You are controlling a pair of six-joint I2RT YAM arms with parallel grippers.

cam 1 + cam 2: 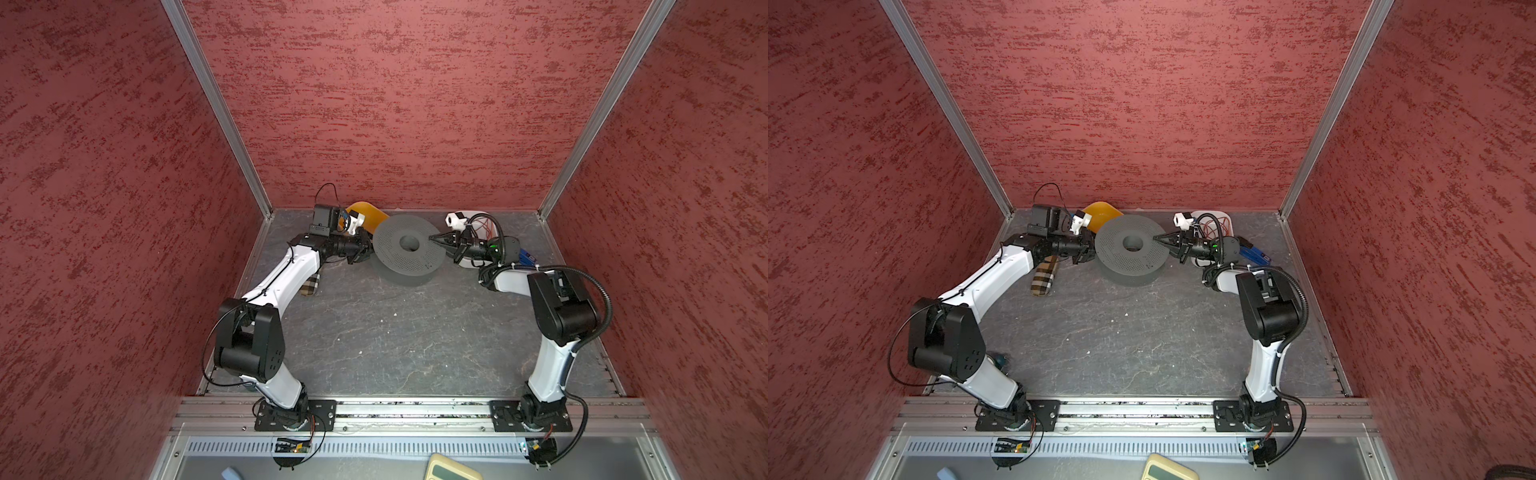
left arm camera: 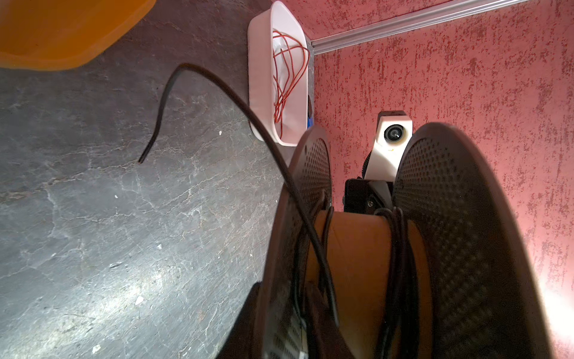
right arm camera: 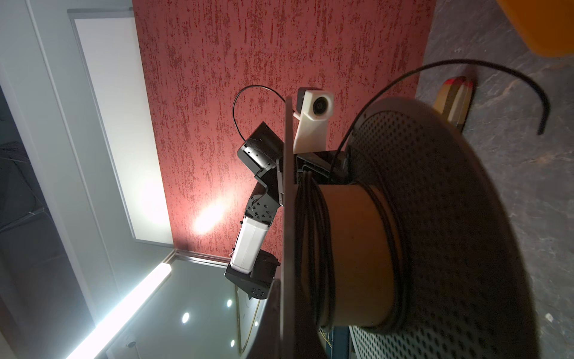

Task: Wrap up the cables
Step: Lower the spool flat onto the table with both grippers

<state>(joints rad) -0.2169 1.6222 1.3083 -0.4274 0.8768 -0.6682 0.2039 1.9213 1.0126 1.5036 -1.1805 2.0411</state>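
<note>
In both top views the grey spool (image 1: 409,249) (image 1: 1129,249) is held up above the back of the table (image 1: 395,340), one flange facing up, with an arm at each side. The right gripper (image 1: 432,238) reaches across the upper flange (image 1: 390,253) with its jaws closed thin on that plate, apparently to steady the spool. The left gripper (image 1: 360,251) meets the opposite rim; its jaws stand a little open.

In the left wrist view the cable (image 2: 236,102) is mostly coiled on the tan hub (image 2: 357,248) between the flanges. Its free end arches out over the table, probably the last length to wind in.

In the right wrist view the upper flange runs edge-on away from the camera, which fits a pinch on it. The coils bunch against that side of the hub.
</note>
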